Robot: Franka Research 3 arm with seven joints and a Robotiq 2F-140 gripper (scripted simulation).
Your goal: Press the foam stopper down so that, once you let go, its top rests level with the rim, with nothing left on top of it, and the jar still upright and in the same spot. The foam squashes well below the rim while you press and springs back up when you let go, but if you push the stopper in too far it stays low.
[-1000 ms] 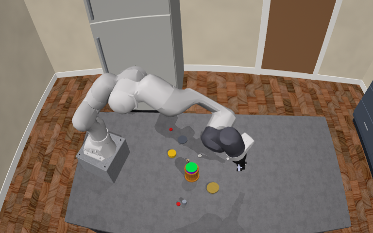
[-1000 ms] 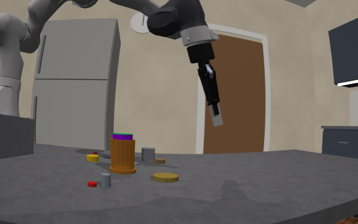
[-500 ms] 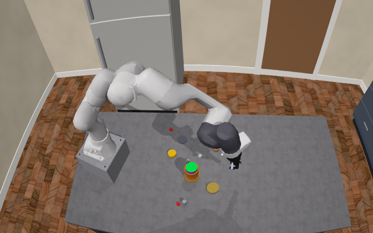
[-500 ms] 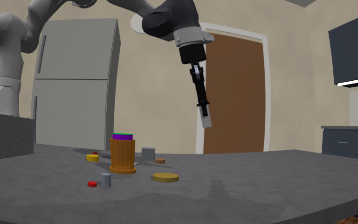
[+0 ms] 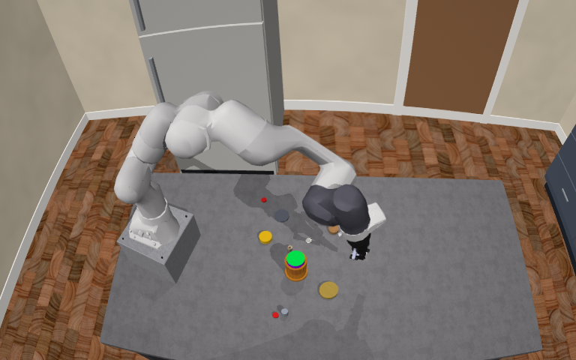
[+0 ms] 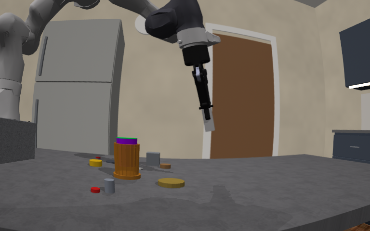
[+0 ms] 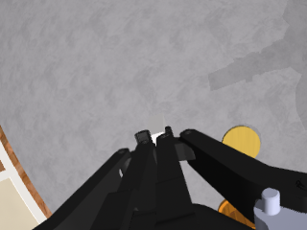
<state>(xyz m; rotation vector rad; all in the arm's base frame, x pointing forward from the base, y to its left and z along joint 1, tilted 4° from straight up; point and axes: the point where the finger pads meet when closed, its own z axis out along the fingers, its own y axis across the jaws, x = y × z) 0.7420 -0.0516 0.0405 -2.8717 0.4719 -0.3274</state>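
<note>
An orange ribbed jar (image 5: 295, 271) stands upright near the middle of the grey table, also seen in the exterior view (image 6: 126, 160). A purple foam stopper with a green top (image 5: 295, 258) (image 6: 126, 140) sticks up above its rim. My gripper (image 6: 209, 125) (image 5: 356, 254) is shut on a light grey block. It hangs tilted in the air, well above the table and to the right of the jar. In the wrist view the shut fingertips (image 7: 155, 136) point at bare table, and an edge of the jar shows at the lower right (image 7: 232, 211).
Small things lie around the jar: a flat yellow disc (image 5: 328, 289), a thicker yellow disc (image 5: 265, 236), a brown disc (image 6: 165, 165), a grey block (image 6: 152, 159), a grey cylinder (image 6: 109, 186) and a red disc (image 6: 95, 189). The arm's base (image 5: 159, 237) stands at the left.
</note>
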